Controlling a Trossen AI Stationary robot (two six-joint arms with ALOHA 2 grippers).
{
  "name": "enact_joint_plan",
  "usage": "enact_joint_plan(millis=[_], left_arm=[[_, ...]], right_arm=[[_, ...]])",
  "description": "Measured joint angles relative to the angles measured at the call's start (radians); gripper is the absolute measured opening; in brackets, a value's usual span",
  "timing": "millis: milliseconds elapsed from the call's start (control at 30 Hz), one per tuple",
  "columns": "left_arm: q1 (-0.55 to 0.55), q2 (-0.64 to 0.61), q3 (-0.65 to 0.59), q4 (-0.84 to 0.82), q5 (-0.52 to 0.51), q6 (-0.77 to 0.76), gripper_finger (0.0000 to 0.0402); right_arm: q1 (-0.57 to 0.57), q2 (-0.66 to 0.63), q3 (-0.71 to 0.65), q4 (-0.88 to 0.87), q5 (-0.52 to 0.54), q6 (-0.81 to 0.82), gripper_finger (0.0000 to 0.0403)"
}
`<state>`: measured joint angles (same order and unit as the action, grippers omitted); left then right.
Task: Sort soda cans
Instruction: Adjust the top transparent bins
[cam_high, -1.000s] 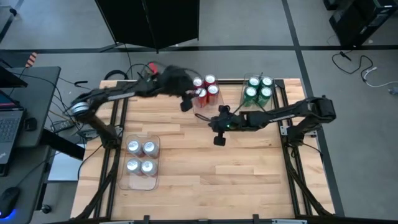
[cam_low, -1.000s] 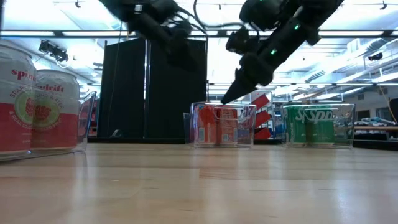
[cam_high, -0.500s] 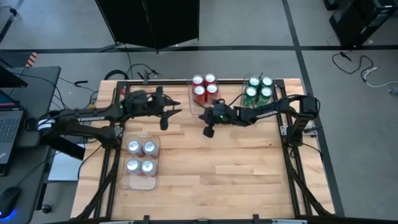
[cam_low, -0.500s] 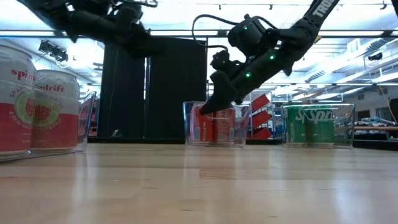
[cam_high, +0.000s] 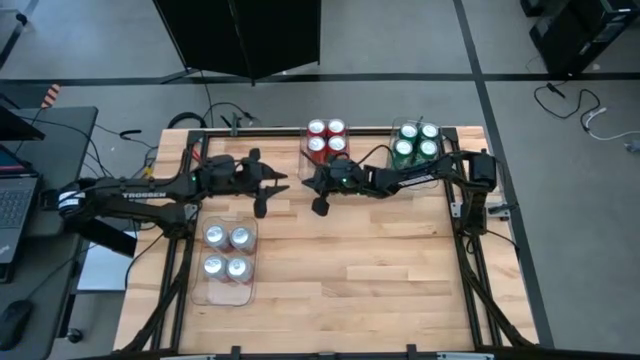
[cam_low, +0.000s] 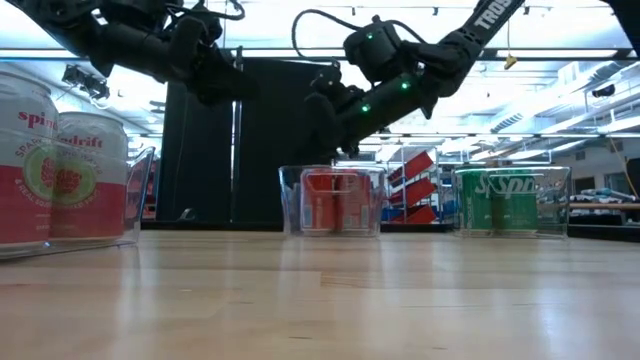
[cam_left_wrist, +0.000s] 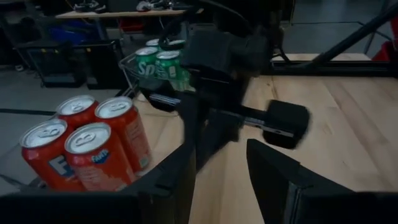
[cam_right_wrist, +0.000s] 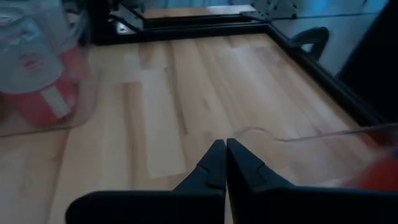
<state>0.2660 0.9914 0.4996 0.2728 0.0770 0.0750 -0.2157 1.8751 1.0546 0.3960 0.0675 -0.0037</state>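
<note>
Hovering above the tabletop (cam_high: 340, 250) near its far edge, both grippers carry nothing. The left gripper (cam_high: 262, 205) has its jaws apart; the right gripper (cam_high: 320, 207) has its jaws pressed together. Twelve cans sit sorted in clear bins: red cans (cam_high: 327, 138) and green cans (cam_high: 415, 142) at the far edge, white cans (cam_high: 227, 252) near the left side.

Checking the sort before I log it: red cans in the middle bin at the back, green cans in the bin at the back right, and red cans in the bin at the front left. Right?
Not quite. The front-left bin holds silver cans, not red ones, as the high view shows. The red cans at the back middle and the green cans at the back right are as you say.
</note>
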Motion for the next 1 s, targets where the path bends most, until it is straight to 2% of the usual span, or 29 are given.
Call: enact_joint_plan(millis=[133,267,433,633,800,1000], left_arm=[[-0.016,0.0,0.0,-0.001,0.0,0.001,0.0146],[-0.031,0.0,0.0,-0.007,0.0,0.0,0.0146],[-0.06,0.001,0.0,-0.008,0.001,-0.001,0.0146],[-0.098,0.001,0.0,-0.008,0.004,-0.009,0.0146],[-0.115,0.001,0.0,-0.007,0.004,-0.028,0.0146],[-0.116,0.001,0.0,-0.013,0.004,-0.034,0.0146]], right_arm=[[-0.002,-0.08,0.001,-0.107,0.009,0.0,0.0],[0.006,-0.22,0.002,-0.407,0.022,0.038,0.0],[0.011,-0.434,0.001,-0.846,0.208,0.199,0.0],[-0.033,-0.656,-0.003,-1.287,0.402,0.517,0.0],[-0.114,-0.772,-0.052,-1.472,0.473,0.699,0.0],[-0.244,-0.836,-0.16,-1.505,0.493,0.795,0.0]])
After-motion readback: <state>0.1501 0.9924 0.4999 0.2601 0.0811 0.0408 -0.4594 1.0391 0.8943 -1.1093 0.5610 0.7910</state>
